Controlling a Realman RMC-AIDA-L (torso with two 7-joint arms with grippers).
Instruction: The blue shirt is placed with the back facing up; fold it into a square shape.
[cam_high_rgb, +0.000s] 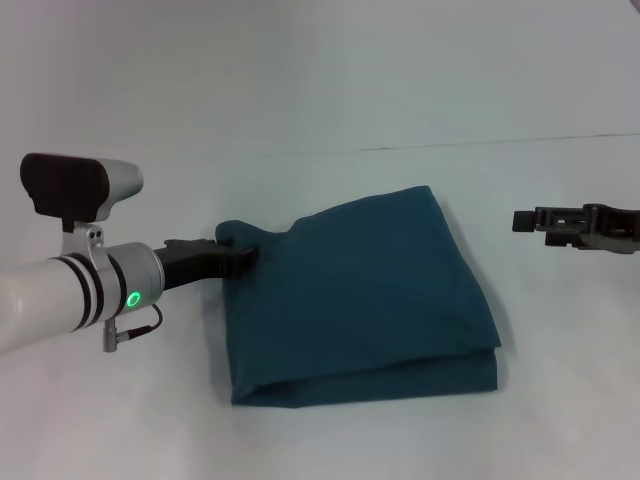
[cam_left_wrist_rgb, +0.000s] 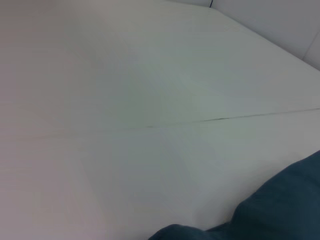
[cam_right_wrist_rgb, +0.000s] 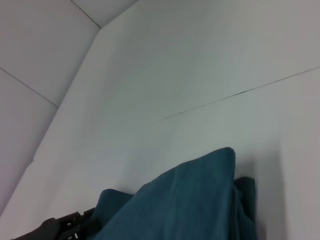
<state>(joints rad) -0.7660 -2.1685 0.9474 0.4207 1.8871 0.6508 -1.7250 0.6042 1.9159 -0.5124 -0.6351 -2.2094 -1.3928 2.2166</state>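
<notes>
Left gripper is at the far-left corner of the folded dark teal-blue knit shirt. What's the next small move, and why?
Probably close the fingers on the corner. The left gripper is closing on a bunched far-left corner of the dark teal-blue knit shirt, which already lies folded, roughly square, on the white table. The right gripper hangs clear.

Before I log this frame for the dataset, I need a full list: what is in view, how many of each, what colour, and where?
blue shirt: one, dark teal-blue, folded into a layered bundle, lying on the table in the middle of the head view; its far-left corner is bunched where the left end effector meets it.
table: one, white, under everything, with a thin dark seam line running across it beyond the shirt.
left end effector: one, black on a white and silver arm, at the shirt's far-left corner, closing on the fabric.
right end effector: one, black, held off to the right of the shirt, apart from it.
</notes>
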